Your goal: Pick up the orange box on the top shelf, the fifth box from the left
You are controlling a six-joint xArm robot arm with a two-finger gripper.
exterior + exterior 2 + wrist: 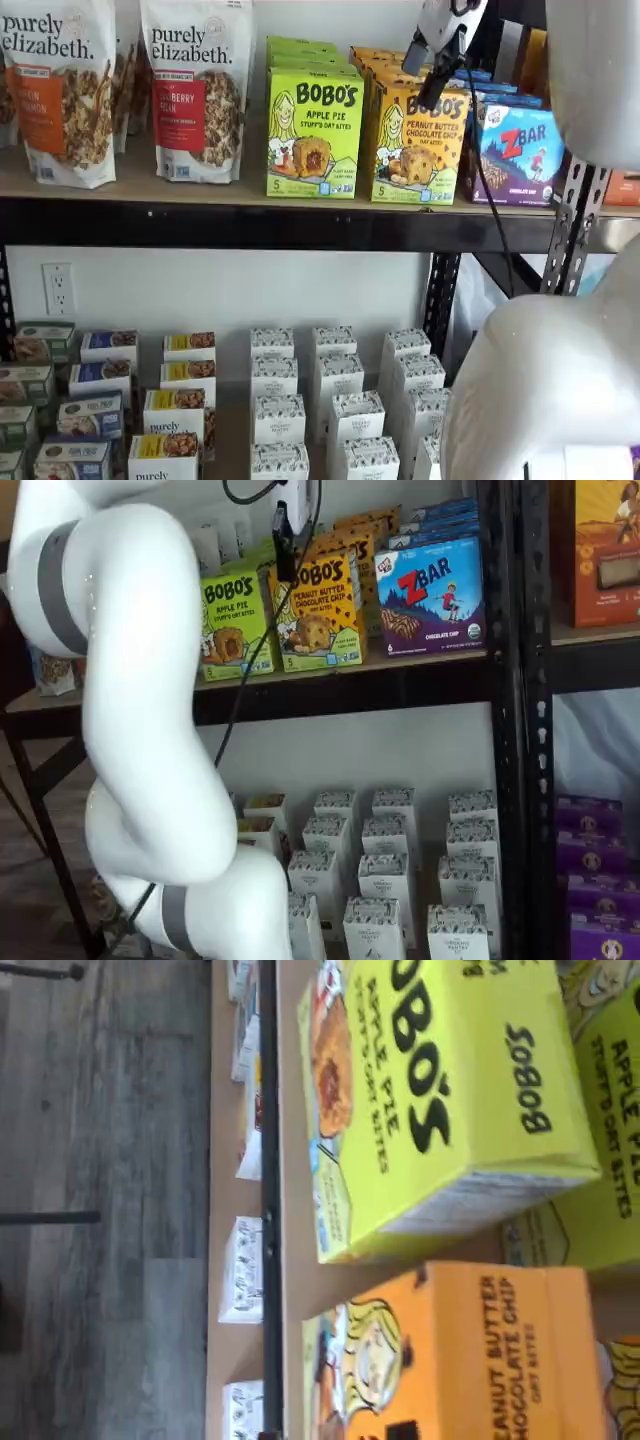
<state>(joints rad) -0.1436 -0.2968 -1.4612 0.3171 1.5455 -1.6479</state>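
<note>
The orange box [415,140] stands on the top shelf [150,195] between a lime-green Bobo's Apple Pie box [313,130] and a blue-purple ZBar box [525,150]. It also shows in a shelf view [320,610] and in the wrist view [480,1360], beside the green box [440,1090]. My gripper [430,92] hangs from the view's top edge in front of the orange box's upper part, cable beside it. In a shelf view [285,565] only a dark finger shows side-on, against the box's upper left corner. A gap between the fingers shows and nothing is held.
Purely Elizabeth granola bags [195,90] stand left on the top shelf. More Bobo's boxes stand behind the front ones. Small white cartons [330,400] fill the lower shelf. A black upright [510,680] stands right of the ZBar box [435,595]. My white arm [130,680] fills the left foreground.
</note>
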